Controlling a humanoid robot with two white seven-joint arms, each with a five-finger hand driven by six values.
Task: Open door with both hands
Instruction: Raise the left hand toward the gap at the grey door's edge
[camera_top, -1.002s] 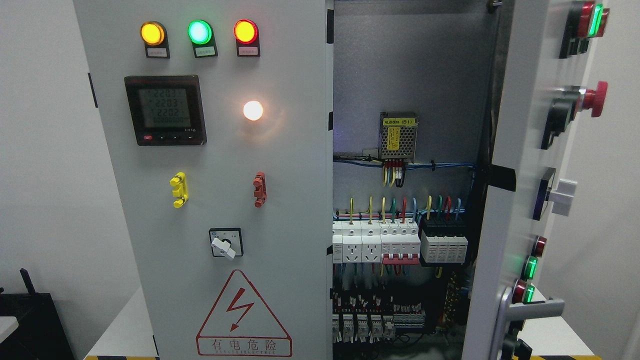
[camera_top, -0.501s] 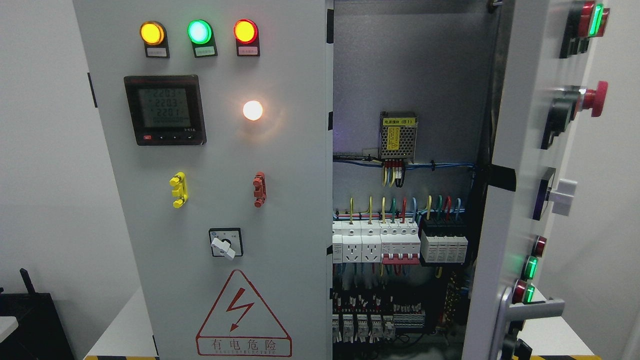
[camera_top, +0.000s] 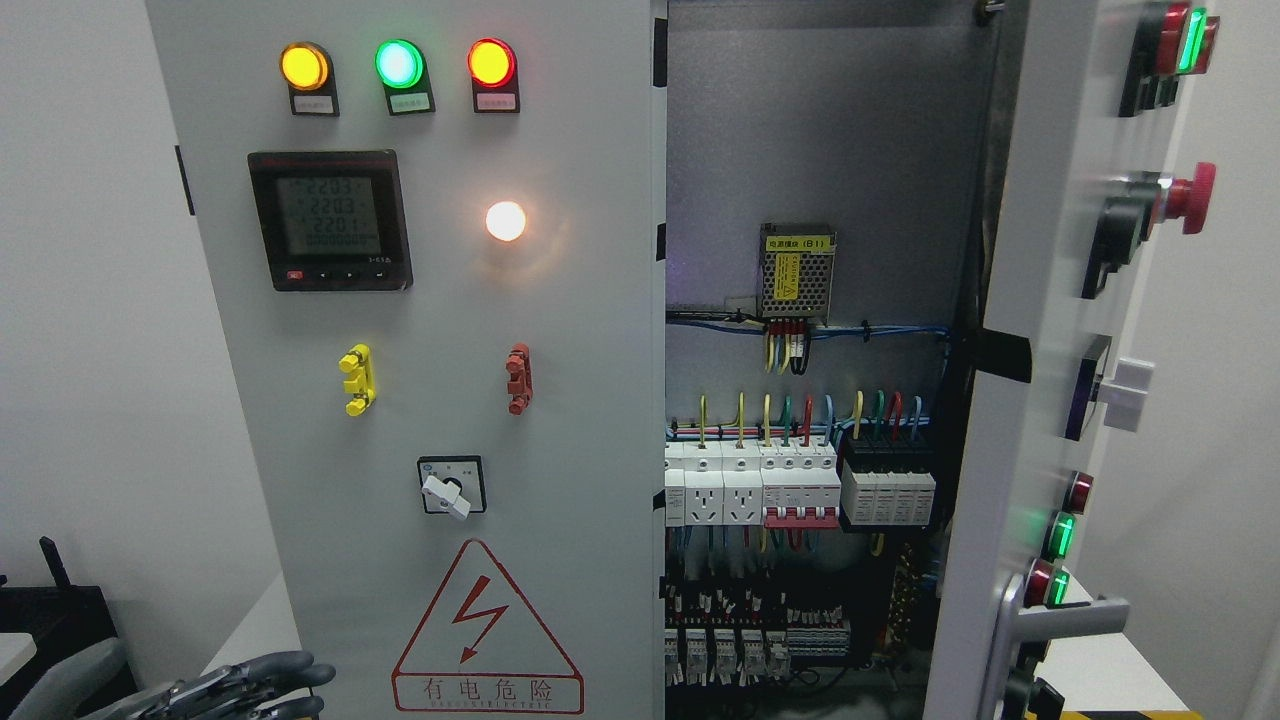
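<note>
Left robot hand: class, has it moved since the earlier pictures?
Yes. The left robot hand has risen into view at the lower left, beside the warning triangle.

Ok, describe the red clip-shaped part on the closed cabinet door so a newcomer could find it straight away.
Start at the closed grey left door of the electrical cabinet and find the glowing white round lamp. Just below it sits the small red plastic clip. Its twin at the same height, further left, is yellow.

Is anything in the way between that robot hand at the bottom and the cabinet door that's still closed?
Nothing visible. The left hand sits at the lower left, fingers spread, just in front of the bottom of the closed left door. Only bare panel and the warning triangle lie beside it. The right door already stands open.
</note>
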